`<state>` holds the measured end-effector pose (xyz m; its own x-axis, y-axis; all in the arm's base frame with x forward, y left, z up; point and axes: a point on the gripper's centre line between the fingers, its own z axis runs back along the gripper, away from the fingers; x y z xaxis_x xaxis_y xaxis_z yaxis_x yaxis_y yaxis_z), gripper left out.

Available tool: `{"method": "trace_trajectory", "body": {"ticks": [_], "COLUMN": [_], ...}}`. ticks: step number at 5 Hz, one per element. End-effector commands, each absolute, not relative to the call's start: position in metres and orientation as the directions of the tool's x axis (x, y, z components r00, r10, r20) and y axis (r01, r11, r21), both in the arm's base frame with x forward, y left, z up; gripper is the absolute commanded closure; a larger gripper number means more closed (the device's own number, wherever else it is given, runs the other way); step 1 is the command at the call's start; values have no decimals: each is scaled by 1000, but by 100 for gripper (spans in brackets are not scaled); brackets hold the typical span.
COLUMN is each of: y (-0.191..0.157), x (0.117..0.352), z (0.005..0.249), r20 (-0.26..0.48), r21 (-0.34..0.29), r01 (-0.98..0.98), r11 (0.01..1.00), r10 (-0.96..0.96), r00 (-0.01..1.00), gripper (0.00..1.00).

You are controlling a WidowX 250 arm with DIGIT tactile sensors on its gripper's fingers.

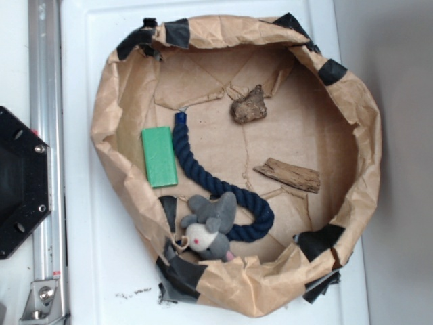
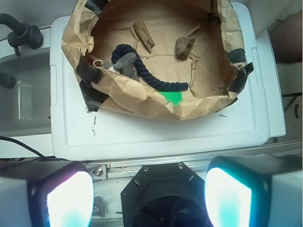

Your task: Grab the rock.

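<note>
Soft, even daylight fills both views, and the white plastic table [image 1: 88,271] is nearly blown out in the exterior view. The crumpled brown paper bowl [image 1: 365,135] throws mild shadows on its inner wall. In the wrist view the two fingers [image 2: 68,198] are close, blurred and glaring cyan-white, and straight edges bow slightly near the frame borders.
</note>
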<state>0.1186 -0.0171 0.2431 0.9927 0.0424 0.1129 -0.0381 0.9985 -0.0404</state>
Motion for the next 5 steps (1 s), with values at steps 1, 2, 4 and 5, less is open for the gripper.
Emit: {"method": "trace_trajectory", "body": {"ticks": [1, 2, 4, 5], "y": [-17, 3, 20, 20], "x": [119, 156, 213, 237], "z": [243, 220, 188, 170], "r20": [113, 171, 363, 285], "r21": [-40, -32, -123, -128], "r01": [-38, -139, -376, -300], "r11": [998, 990, 918, 945], "r10": [42, 143, 394, 325], "r00": [993, 975, 844, 902], "gripper": [0, 0, 0, 0]}}
